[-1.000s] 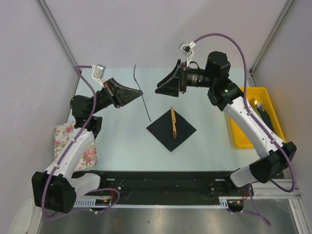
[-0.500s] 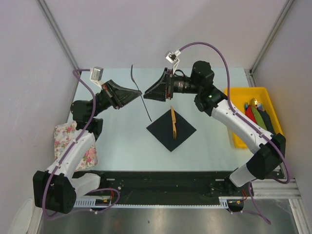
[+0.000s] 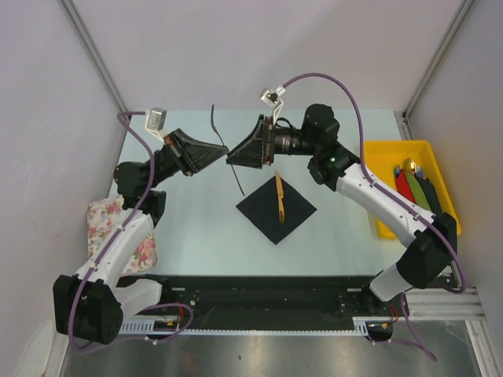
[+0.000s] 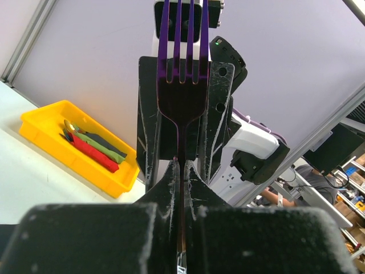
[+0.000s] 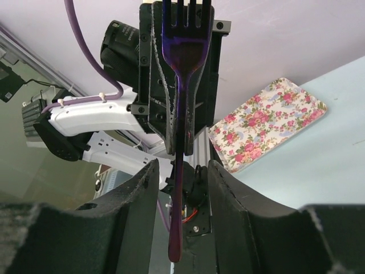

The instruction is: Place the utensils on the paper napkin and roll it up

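Two black pincers meet nose to nose above the pale, smooth counter (image 3: 196, 236) around one glossy dark purple fork (image 4: 182, 103). The left pincer (image 4: 181, 171) is clamped tight on the slim handle, with the four flat tines pointing up in its wrist view. The right pincer (image 5: 179, 171) stands spread, its scuffed, rough-textured fingers (image 5: 142, 188) on either side of the same handle, with a gap visible on each side. Below and to the right of them lies the paper napkin (image 3: 263, 216), a thin matte black square turned like a diamond and lying flat and unrolled. A slender orange-brown utensil (image 3: 278, 196) rests lengthwise on it near its far corner. A yellow plastic tray (image 3: 424, 144) at the right edge holds a red roll (image 4: 94, 154) and a green roll (image 4: 100, 141). A floral pink-and-white cloth (image 5: 268, 123) lies at the left edge
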`<action>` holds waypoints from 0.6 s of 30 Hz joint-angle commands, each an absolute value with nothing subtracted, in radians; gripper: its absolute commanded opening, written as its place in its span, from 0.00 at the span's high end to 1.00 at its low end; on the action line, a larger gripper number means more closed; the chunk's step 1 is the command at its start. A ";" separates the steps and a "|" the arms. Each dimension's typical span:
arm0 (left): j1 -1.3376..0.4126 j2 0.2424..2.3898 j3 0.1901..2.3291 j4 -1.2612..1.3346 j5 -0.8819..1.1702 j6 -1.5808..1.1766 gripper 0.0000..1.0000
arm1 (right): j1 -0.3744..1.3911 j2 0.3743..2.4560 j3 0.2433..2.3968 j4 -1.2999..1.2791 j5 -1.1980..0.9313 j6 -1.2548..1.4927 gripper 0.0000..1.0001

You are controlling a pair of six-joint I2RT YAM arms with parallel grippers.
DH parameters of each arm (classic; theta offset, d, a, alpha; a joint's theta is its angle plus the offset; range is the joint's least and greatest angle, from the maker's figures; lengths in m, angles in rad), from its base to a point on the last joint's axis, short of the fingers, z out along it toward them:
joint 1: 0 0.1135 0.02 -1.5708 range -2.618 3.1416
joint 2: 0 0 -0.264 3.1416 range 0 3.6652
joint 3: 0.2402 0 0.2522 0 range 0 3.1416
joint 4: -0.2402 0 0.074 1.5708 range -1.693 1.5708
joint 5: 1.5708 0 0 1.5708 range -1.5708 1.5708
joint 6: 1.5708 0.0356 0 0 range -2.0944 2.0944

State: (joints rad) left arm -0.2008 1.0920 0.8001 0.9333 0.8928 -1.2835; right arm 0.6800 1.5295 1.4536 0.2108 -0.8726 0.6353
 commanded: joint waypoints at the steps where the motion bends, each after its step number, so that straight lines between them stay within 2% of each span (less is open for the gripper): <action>1: -0.206 1.074 0.799 0.980 0.873 -1.289 1.00 | 0.689 1.511 1.453 0.293 -0.879 0.653 0.58; 5: -0.206 1.072 0.798 0.979 0.874 -1.289 0.99 | 0.690 1.516 1.451 0.302 -0.871 0.666 0.66; 6: -0.206 1.072 0.796 0.977 0.874 -1.289 1.00 | 0.690 1.517 1.451 0.302 -0.871 0.667 0.71; 14: -0.206 1.077 0.798 0.974 0.870 -1.292 0.99 | 0.693 1.520 1.454 0.288 -0.864 0.667 0.76; 17: -0.206 1.075 0.799 0.973 0.870 -1.292 1.00 | 0.695 1.522 1.454 0.288 -0.859 0.669 0.83; 18: -0.206 1.075 0.799 0.971 0.868 -1.290 1.00 | 0.696 1.520 1.454 0.287 -0.856 0.667 0.91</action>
State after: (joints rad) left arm -0.2008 1.0920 0.7990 0.9333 0.8928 -1.2839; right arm 0.6876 1.5295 1.4532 0.2459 -0.8707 0.6628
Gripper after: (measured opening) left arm 0.011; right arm 0.178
